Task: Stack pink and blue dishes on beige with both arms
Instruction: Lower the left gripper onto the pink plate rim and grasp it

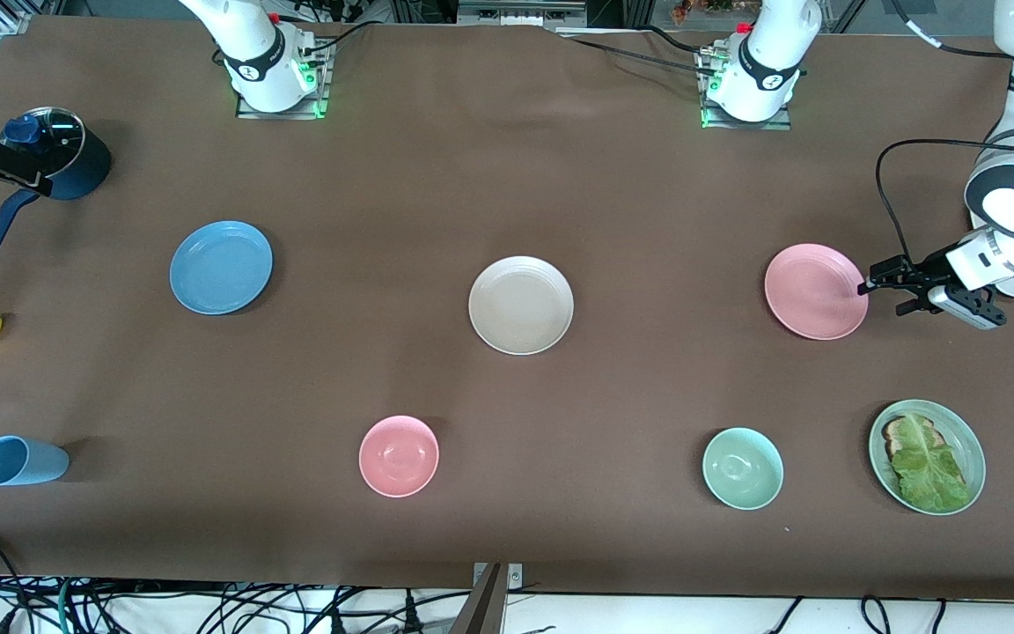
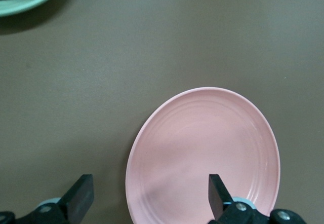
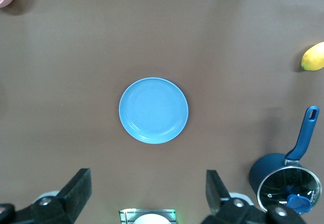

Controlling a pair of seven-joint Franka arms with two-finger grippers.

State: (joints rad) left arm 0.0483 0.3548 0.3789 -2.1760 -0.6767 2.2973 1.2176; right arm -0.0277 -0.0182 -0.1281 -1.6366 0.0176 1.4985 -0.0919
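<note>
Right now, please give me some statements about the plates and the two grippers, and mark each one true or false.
1. The pink plate lies on the beige plate. False: they lie apart, both on the table.
2. The left gripper is open at the pink plate's rim. True.
3. The blue plate holds toast and lettuce. False: it is bare; the green plate holds them.
4. The right gripper is open. True.
</note>
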